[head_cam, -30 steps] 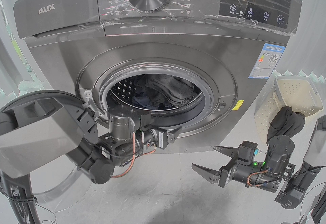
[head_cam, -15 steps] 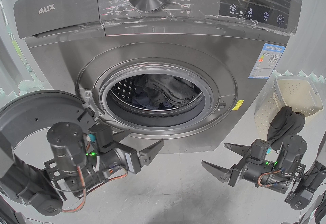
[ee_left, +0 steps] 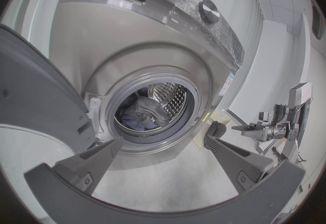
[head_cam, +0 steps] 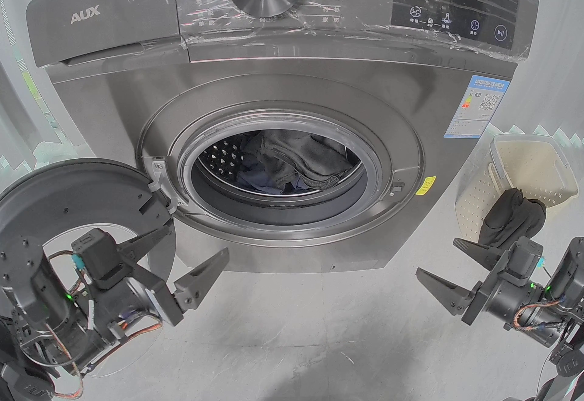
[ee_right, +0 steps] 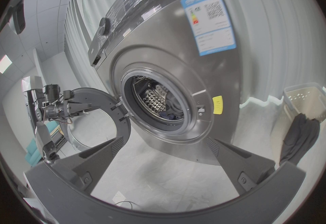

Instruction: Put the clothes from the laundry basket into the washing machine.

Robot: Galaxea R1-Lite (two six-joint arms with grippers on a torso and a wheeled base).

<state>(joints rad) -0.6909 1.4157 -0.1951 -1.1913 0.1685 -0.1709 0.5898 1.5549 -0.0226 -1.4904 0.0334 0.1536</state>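
Note:
The grey washing machine [head_cam: 121,98] has its round door [head_cam: 73,195] swung open to the left. Dark and blue clothes [head_cam: 292,159] lie in the drum, also in the left wrist view [ee_left: 146,114]. A cream laundry basket [head_cam: 535,162] stands to the machine's right, a dark garment [head_cam: 511,220] hanging over its front rim. My left gripper [head_cam: 196,240] is open and holds nothing, low in front of the door and left of the drum opening. My right gripper [head_cam: 438,256] is open and holds nothing, just below and left of the hanging garment [ee_right: 300,136].
Bare grey floor [head_cam: 316,323] lies between the two arms in front of the machine. White curtains [head_cam: 18,116] hang behind on both sides. The open door stands close beside my left arm.
My left gripper has drawn back from the drum opening, up and to the left, with nothing in it. My right gripper has shifted right, closer to the basket.

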